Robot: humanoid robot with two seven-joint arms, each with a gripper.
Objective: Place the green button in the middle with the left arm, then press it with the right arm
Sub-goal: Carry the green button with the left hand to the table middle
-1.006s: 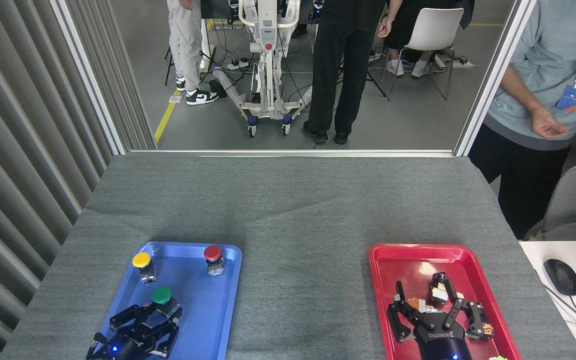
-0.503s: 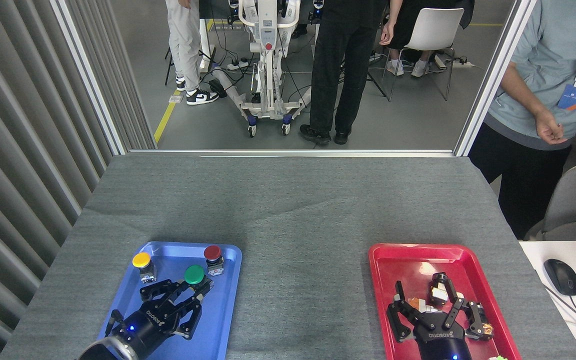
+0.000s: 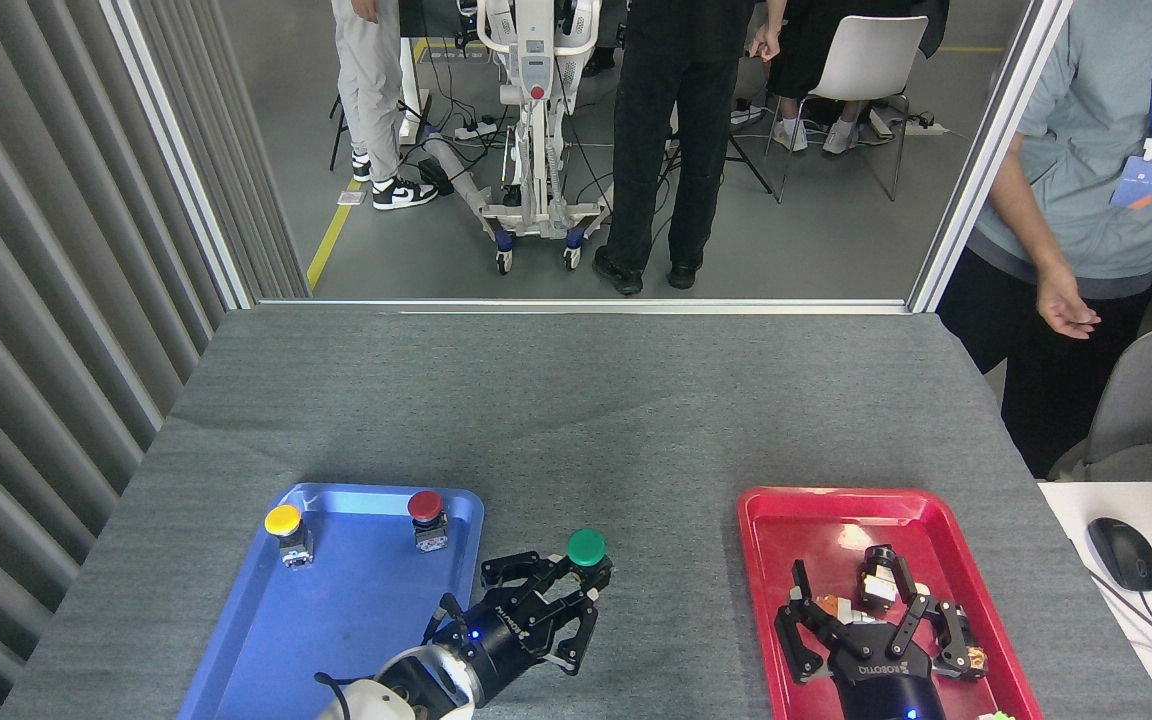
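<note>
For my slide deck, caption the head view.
Left gripper carries the green button over the grey cloth, between blue tray and red tray.

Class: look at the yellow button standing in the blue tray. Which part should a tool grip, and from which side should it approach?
Grip the yellow button by its blocky grey body under the cap, coming from the near side. It stands upright near the far left of the blue tray; the round cap overhangs, and open tray lies in front.

Green button (image 3: 586,547), round-capped, upright, held over the grey cloth (image 3: 576,420); between trays.
</note>
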